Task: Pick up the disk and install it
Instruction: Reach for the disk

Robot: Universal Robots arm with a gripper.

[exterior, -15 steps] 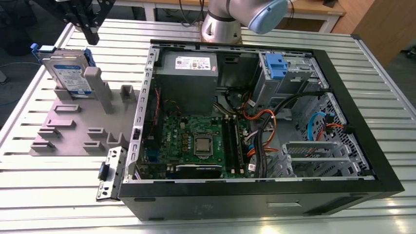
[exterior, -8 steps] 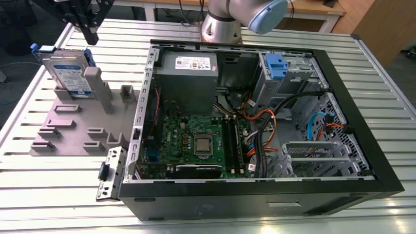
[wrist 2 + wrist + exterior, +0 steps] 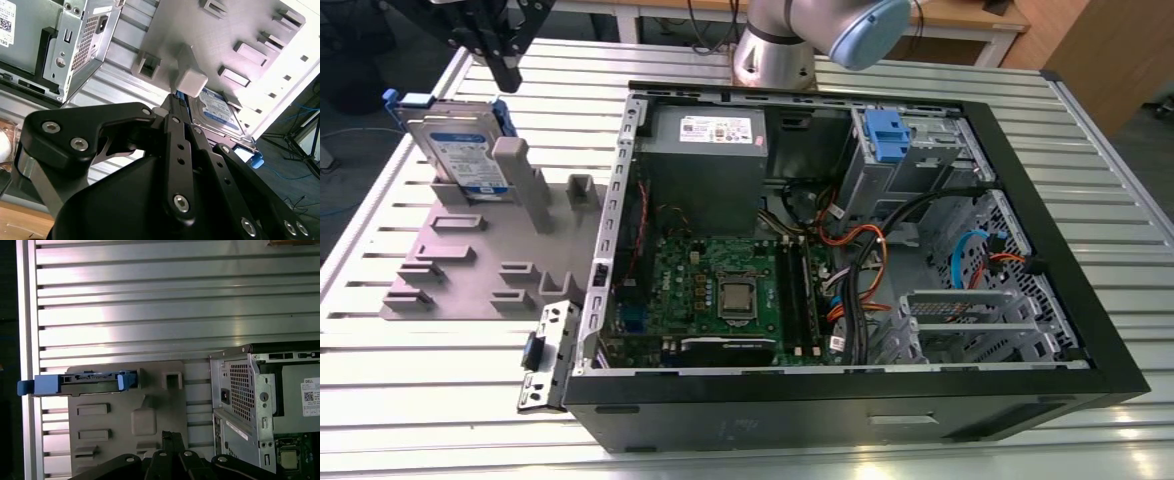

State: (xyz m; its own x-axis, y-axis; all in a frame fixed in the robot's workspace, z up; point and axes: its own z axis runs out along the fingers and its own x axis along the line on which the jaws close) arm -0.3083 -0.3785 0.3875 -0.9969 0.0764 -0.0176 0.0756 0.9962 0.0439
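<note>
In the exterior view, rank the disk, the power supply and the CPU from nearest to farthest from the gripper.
1. Disk, standing in the grey holder just below the gripper.
2. Power supply, in the case, on its side toward the disk.
3. CPU, on the motherboard, mid-case.

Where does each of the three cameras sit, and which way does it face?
Exterior view: off the arm, high, facing down on the open computer case, with the disk upright in the grey holder; arm and hand show.
First wrist view: on the wrist, facing straight down on holder and disk edge; hand shows.
Second wrist view: on the wrist, facing slantwise along the hand to the disk.
Shared: both wrist views hold hand, disk, holder, case corner.
</note>
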